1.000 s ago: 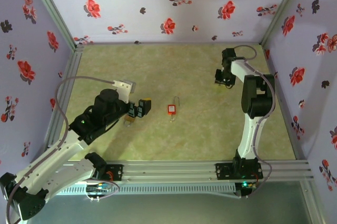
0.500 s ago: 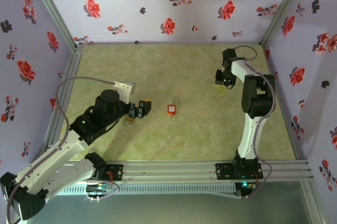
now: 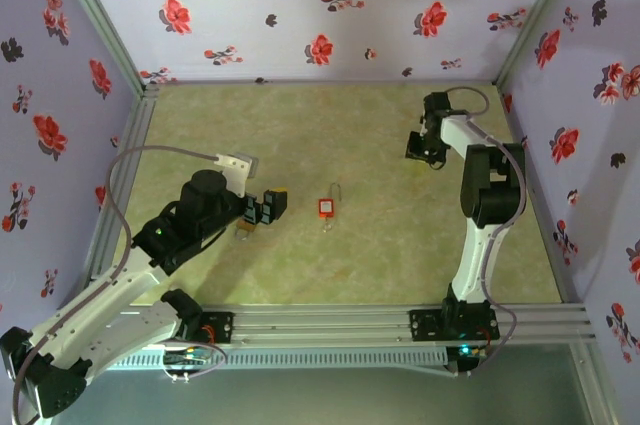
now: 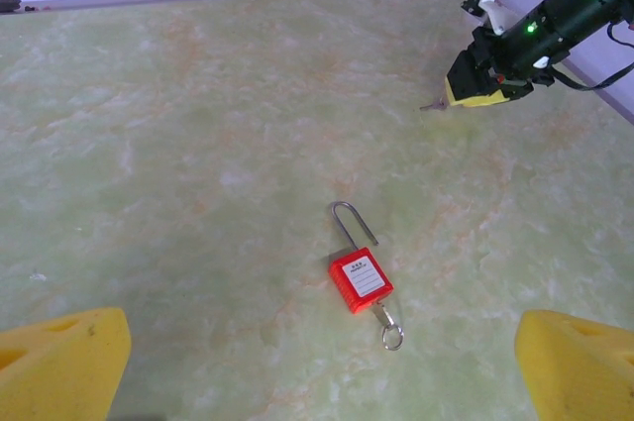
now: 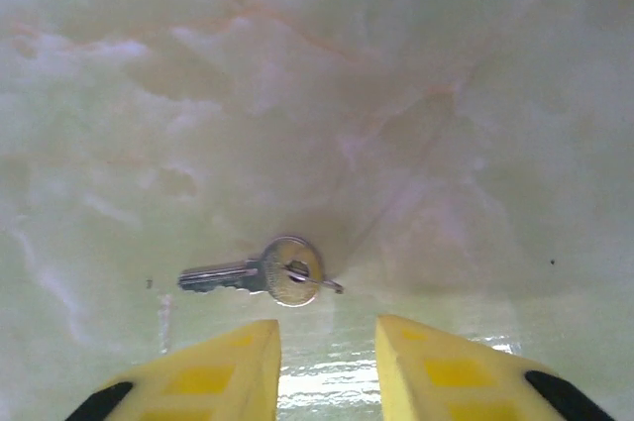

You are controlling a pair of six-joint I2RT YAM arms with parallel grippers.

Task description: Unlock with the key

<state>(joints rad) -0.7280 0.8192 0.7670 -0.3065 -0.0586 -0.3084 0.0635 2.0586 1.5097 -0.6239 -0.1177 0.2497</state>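
key (image 5: 260, 275) lies flat on the pale green marbled table (image 5: 396, 94). small grey metal, round head with a thin wire ring through it. blade points to the left edge of the right wrist view. it sits just past the tips of the right gripper (image 5: 327, 342), not between them. no contact with either tip that i can make out.

right gripper: yellow fingers (image 5: 213, 371) parted by a narrow gap, nothing in the gap, nothing pinched. tips low over the table. from above, this arm reaches to the far right part of the table, close to the right wall.

left gripper (image 4: 319, 342): pads (image 4: 59, 367) spread wide, one at each lower corner of the left wrist view, holding nothing.

red padlock (image 4: 360, 282) lies flat on the table ahead of the left gripper, in line with the space between the pads but beyond them. white label on its face. long thin shackle (image 4: 346, 223) points away from the left gripper; cannot tell whether it is latched. a small metal loop (image 4: 392, 334) trails off the body's near end.

from above, the red padlock is near the table's middle, just to the right of the left gripper and well apart from the right gripper and the key's spot. a small brass-coloured object (image 3: 243, 230) sits just beside the left gripper on its near side, partly hidden by it.

flower-patterned walls (image 3: 300, 5) close in the table on three sides.
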